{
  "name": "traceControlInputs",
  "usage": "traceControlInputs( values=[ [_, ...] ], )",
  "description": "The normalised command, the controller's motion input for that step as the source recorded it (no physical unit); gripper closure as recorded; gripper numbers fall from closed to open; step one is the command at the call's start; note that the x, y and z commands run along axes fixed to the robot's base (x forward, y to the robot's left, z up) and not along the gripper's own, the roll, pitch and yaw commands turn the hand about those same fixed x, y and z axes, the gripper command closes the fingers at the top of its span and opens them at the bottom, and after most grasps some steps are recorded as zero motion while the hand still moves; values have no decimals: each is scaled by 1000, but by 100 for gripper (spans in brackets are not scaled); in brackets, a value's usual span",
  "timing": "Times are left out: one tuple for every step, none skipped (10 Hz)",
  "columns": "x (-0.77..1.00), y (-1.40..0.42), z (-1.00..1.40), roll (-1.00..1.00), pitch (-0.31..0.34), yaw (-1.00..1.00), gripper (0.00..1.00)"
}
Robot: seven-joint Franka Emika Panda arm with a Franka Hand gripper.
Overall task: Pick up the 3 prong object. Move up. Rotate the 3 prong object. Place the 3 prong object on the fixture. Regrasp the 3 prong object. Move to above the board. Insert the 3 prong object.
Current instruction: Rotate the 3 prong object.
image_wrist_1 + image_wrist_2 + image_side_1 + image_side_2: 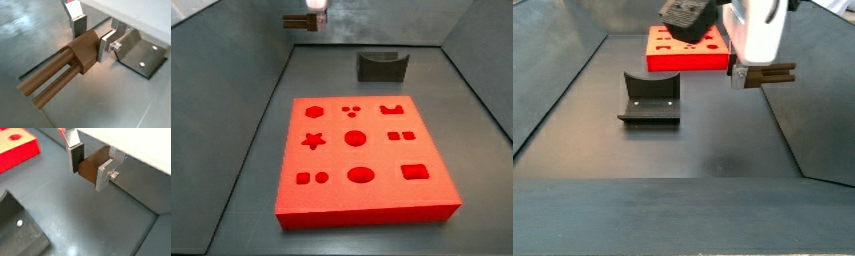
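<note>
My gripper (92,42) (90,169) is shut on the 3 prong object (63,67) (92,168), a brown block pinched between the two silver fingers. Its long prongs stick out sideways, roughly level. In a side view the gripper (754,76) hangs in the air with the 3 prong object (772,73) well above the floor, to the right of the fixture (649,97). The fixture (381,66) (145,57) (20,228) is a dark notched bracket standing on the floor with nothing on it. The red board (362,160) (687,50) (17,150) lies flat, its cut-outs unfilled.
Sloping grey walls (245,90) (814,110) enclose the bin floor on all sides. The gripper (305,20) sits small near the far wall, with the 3 prong object (295,22) beside it.
</note>
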Motion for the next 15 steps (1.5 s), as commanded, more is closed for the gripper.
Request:
traceControlInputs(
  values=[
    [-12, 15, -4, -11, -1, -1000, 100],
    [-12, 15, -4, -12, -1, -1000, 100],
    [-12, 15, -4, -12, -1, -1000, 100],
    [-12, 15, -4, -13, -1, -1000, 100],
    [-13, 15, -4, -13, -1, -1000, 100],
    [-13, 15, -4, -14, -1, -1000, 100],
    [-13, 15, -4, -15, -1, -1000, 100],
    [-13, 15, -4, -16, -1, -1000, 100],
    [-13, 15, -4, -17, -1, -1000, 100],
    [-13, 15, -4, -19, -1, -1000, 100],
    [-13, 15, -4, -20, -1, -1000, 100],
    [-13, 15, -4, -22, -1, -1000, 100],
    [-13, 15, -4, -24, -1, -1000, 100],
    [-13, 15, -4, -27, -1, -1000, 100],
    [-13, 15, -4, -29, -1, -1000, 100]
  ],
)
